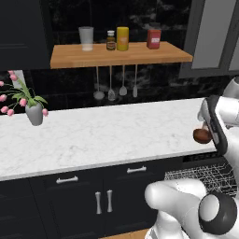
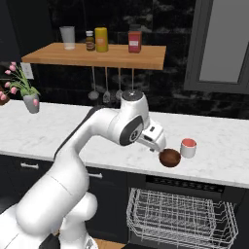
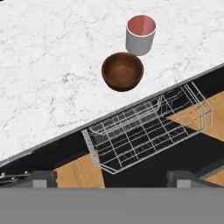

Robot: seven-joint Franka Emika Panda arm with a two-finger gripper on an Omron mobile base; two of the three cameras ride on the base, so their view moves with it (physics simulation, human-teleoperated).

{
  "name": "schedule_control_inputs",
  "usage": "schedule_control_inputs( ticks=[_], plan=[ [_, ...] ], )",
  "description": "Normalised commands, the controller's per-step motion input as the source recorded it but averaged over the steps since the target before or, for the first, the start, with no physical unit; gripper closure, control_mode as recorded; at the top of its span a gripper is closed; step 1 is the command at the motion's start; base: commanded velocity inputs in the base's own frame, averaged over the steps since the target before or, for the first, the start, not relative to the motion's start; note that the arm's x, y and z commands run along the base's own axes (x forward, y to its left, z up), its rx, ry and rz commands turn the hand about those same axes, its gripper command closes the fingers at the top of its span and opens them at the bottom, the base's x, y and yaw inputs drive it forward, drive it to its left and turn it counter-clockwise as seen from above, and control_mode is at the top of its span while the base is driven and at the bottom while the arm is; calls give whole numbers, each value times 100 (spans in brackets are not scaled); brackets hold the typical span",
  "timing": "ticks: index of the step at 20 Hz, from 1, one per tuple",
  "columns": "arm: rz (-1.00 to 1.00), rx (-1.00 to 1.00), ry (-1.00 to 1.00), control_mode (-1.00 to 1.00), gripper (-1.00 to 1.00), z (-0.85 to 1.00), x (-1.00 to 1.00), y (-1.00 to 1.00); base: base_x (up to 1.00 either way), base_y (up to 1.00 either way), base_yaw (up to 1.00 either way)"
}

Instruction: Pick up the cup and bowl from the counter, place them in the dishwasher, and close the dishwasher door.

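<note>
A brown bowl (image 3: 123, 71) sits on the white marble counter (image 3: 43, 65) close to its front edge. Just behind it stands the small cup (image 3: 141, 35), white-grey outside and salmon-red inside. In the right base view the bowl (image 2: 170, 157) is left of the cup (image 2: 188, 148). My gripper (image 3: 111, 178) is open and empty, hovering above the counter's edge on the near side of the bowl. The dishwasher's grey wire rack (image 3: 144, 127) is pulled out below the counter. A dark panel under it looks like the lowered dishwasher door (image 3: 183, 153).
A vase of pink flowers (image 1: 33, 112) stands at the counter's left end. Above, a wooden shelf (image 1: 121, 55) carries a glass tumbler, bottles and a red box, with utensils hanging beneath. Dark cabinets (image 1: 102, 200) with silver handles run left of the rack (image 2: 180, 214).
</note>
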Motion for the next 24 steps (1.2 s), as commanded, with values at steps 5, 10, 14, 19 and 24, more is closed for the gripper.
schedule_control_inputs(
  ticks=[5,10,14,19,24],
  plan=[
    [16,8,29,-100,-100,-34,100,-54,0,0,0],
    [18,6,23,-100,-100,-47,96,-17,0,0,0],
    [17,3,0,-100,-100,-78,48,0,0,0,0],
    [14,1,0,-100,-100,-62,45,0,0,0,0],
    [17,0,0,-100,-100,-6,34,0,0,0,0]
  ],
)
